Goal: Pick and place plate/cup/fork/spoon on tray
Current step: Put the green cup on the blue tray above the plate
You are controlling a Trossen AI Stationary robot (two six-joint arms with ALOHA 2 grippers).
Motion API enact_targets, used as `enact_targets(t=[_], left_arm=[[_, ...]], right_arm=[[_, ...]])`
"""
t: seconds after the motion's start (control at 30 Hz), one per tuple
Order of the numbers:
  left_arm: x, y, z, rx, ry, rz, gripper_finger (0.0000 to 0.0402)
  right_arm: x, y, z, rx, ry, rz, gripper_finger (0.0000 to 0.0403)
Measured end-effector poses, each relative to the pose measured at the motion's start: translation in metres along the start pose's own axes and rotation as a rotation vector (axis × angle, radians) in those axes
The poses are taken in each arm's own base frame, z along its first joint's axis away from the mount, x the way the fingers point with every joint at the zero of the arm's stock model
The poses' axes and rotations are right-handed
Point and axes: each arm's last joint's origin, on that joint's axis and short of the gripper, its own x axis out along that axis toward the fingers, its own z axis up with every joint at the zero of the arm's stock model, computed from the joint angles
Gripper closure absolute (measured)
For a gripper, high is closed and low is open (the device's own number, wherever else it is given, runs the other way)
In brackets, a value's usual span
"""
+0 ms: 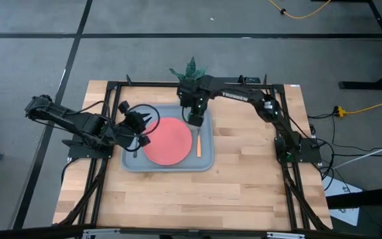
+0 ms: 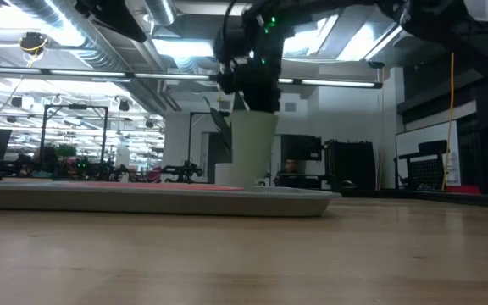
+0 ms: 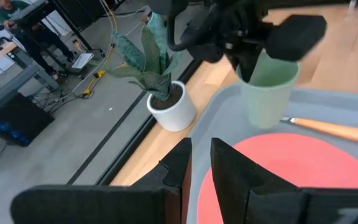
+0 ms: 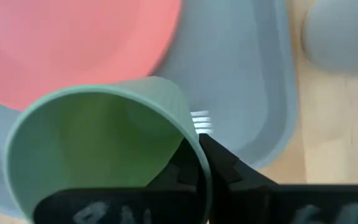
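The blue-grey tray (image 1: 207,162) lies mid-table. The coral plate (image 1: 168,141) lies flat in it, and the orange-handled fork (image 1: 198,145) lies along the plate's right side. My right gripper (image 1: 195,111) is shut on the mint-green cup (image 3: 267,87) over the tray's far right corner. I cannot tell whether the cup's bottom touches the tray. My left gripper (image 3: 201,155) hovers over the tray's left part, its fingers a narrow gap apart with nothing showing between them. The spoon does not show plainly. My right gripper holds the cup by its rim (image 4: 197,146), with one finger inside the wall and one finger (image 4: 229,171) outside. The fingers come from above, pointing down. The cup hangs upright below them, its mouth up, over the tray's far right corner (image 2: 252,148).
A white pot with a green plant (image 1: 191,70) stands just beyond the tray's far edge, close to my right gripper; it also shows in the left wrist view (image 3: 173,106). Bare wooden table (image 1: 244,192) lies to the near side and right of the tray.
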Motion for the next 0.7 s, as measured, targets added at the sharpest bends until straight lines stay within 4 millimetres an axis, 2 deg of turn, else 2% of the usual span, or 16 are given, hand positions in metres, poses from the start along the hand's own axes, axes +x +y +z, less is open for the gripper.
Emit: enact_targets(t=[0.13,0.33,0.5,0.7], left_arm=[[0.000,0.001,-0.003,0.010,0.022,0.009,0.0348],[0.000,0.003,-0.008,0.033,0.051,0.019,0.0348],[0.001,0.002,-0.012,0.003,0.075,0.003,0.0348],[0.016,-0.016,-0.041,0.018,0.085,-0.069,0.0348]], right_arm=[[0.013,-0.015,-0.006,0.072,0.046,-0.016,0.0401],[0.009,-0.016,0.002,0.019,-0.040,-0.024,0.0401],[0.009,-0.025,0.009,0.021,-0.121,-0.040,0.0401],[0.008,-0.031,0.010,0.064,-0.140,-0.047,0.0401]])
